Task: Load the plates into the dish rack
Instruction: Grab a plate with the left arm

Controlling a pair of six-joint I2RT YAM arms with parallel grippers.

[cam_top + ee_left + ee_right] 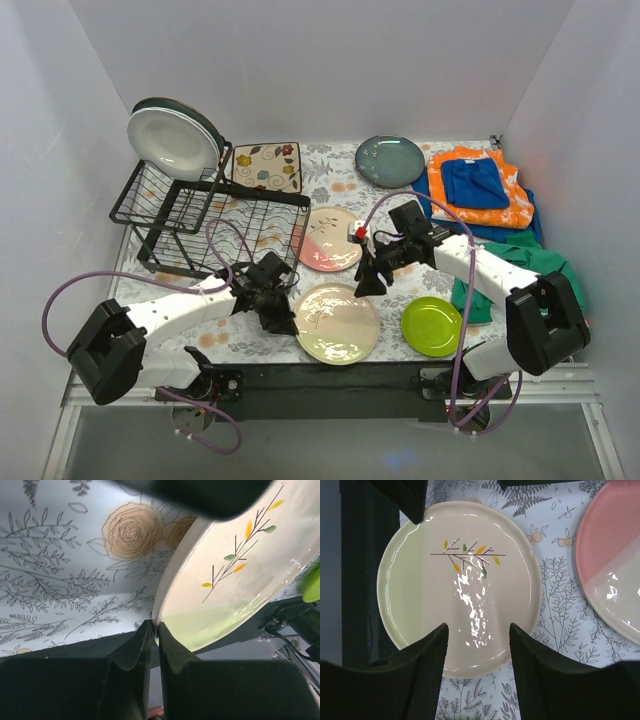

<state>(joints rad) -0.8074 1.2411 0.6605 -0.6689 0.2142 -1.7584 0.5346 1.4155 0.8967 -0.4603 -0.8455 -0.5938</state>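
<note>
The cream plate with a leaf sprig [337, 323] [235, 580] [460, 580] lies at the near middle of the table. My left gripper [283, 318] [156, 626] is shut on its left rim. My right gripper [365, 280] [477, 630] hangs open above its far edge, touching nothing. A pink-cream plate [330, 240] [615, 570] lies behind it and a lime green plate [431, 326] to its right. A dark blue-grey plate [390, 160] sits at the back. The black wire dish rack [200, 215] at the left holds an upright white plate [172, 142] with a dark one [212, 128] behind it.
A square flower-patterned dish [267, 166] lies behind the rack's right end. Orange and blue cloths [478, 185] and a green cloth [520, 260] are heaped at the right. White walls close in the table on three sides.
</note>
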